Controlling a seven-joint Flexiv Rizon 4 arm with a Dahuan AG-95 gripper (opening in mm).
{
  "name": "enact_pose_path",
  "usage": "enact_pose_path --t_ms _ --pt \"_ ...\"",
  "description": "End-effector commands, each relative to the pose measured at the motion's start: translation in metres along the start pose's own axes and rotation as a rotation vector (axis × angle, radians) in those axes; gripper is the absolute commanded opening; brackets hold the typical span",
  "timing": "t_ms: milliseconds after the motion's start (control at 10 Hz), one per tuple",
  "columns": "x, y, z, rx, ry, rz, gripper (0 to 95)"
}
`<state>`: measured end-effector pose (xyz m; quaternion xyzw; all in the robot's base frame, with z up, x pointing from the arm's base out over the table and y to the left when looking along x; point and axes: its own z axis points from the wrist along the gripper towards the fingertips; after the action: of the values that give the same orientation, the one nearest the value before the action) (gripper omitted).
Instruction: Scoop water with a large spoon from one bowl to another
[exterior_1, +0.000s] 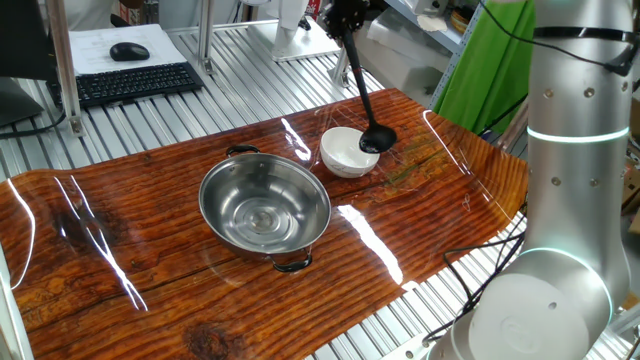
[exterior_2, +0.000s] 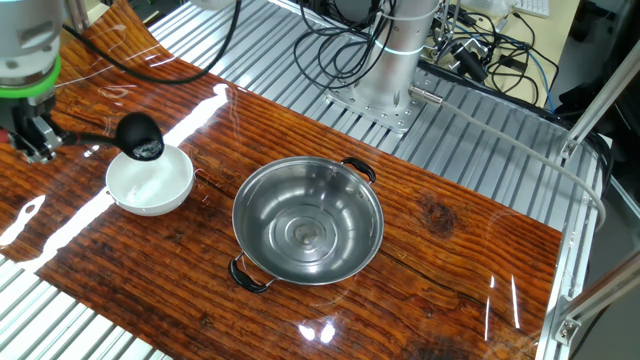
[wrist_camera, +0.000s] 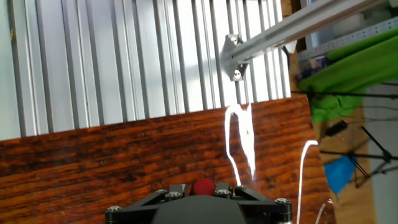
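Beside the steel bowl (exterior_2: 308, 220) sits the white bowl (exterior_2: 150, 181), above whose rim hangs the ladle (exterior_1: 376, 139), its handle clamped in the gripper (exterior_1: 340, 20); any tilt during transfer could spill water onto the table (exterior_2: 450, 250).

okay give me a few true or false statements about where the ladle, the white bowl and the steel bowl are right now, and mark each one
1. The black ladle's cup is at the white bowl. True.
2. The ladle lies flat on the table. False: the gripper holds its handle.
3. The steel bowl has two dark loop handles. True.
4. The white bowl sits inside the steel bowl. False: it stands beside it on the wooden table.
5. The white bowl is the wider one. False: the steel bowl is.
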<state>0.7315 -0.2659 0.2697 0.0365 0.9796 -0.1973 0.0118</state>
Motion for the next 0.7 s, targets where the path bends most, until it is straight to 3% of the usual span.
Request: enact_pose_path --t_ms 100,700 --pt "-0.0004 0.0013 -0.0009 0.008 0.009 0.002 0.0" --pt "-0.0007 0.0050 -0.0044 0.055 0.015 0.011 0.0"
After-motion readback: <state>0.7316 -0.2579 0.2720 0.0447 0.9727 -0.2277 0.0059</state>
